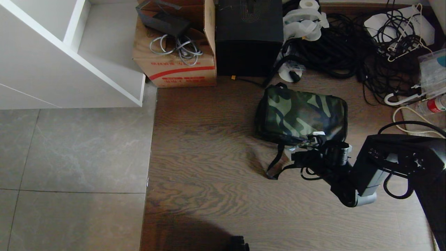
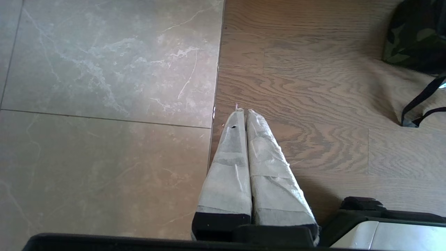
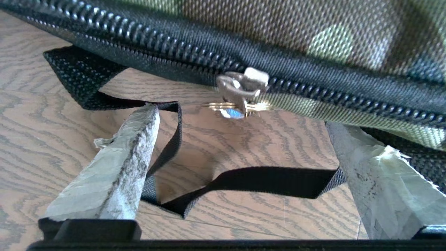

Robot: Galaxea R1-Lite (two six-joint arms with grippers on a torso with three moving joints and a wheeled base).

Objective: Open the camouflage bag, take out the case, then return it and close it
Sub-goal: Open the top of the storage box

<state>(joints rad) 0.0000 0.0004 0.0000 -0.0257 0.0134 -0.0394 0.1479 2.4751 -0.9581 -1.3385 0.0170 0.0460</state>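
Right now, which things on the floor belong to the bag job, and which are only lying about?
For the job:
camouflage bag
zipper slider
black strap
right pincer, open at the zipper

Lying about:
cardboard carton
tall black box
cable pile
bottle

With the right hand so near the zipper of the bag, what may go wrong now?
1. The open right hand has the black strap lying between its fingers; closing may catch the strap, not the zipper pull.
2. The pull is small and sits beyond the fingertips, so a grasp may miss it.
3. The soft camouflage bag may slide on the wood floor when pulled.
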